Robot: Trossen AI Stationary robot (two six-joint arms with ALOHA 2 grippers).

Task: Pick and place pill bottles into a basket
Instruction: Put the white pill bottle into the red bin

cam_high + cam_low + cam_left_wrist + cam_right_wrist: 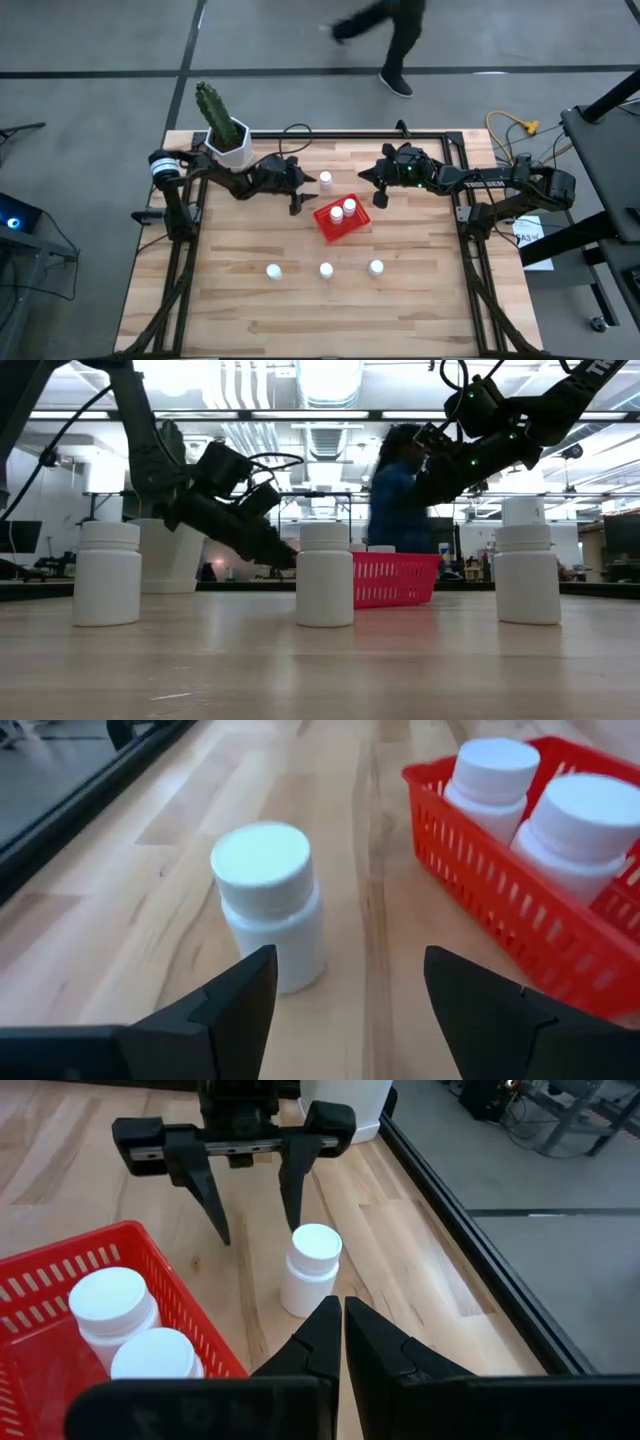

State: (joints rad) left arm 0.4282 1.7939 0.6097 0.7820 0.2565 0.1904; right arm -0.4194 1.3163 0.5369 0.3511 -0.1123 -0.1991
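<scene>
The left gripper (298, 199) is seen w/ fingers (235, 1005) apart, nothing held between them; it is positioned just beside the red basket (342, 221), low over the tabletop (420, 280). In the left wrist view one pill bottle (270, 905) is seen upright on the wood just ahead of the open fingers, not touched by them, w/ the basket's corner near it. That same bottle (326, 179) is shown in the high view between the two grippers, apart from the basket's rim.

Two bottles (343, 210) are held upright inside the basket, side by side, caps up. Three more bottles (326, 270) are spaced in a row on the tabletop nearer the front edge, well apart from the basket & from each other.

The right gripper (379, 192) is held near the basket's other side, fingers (320, 1340) pressed together, nothing clamped.

A white plant pot (231, 146) w/ a cactus is placed at the back-left corner of the tabletop. A person (392, 40) is seen on the floor beyond the tabletop.
</scene>
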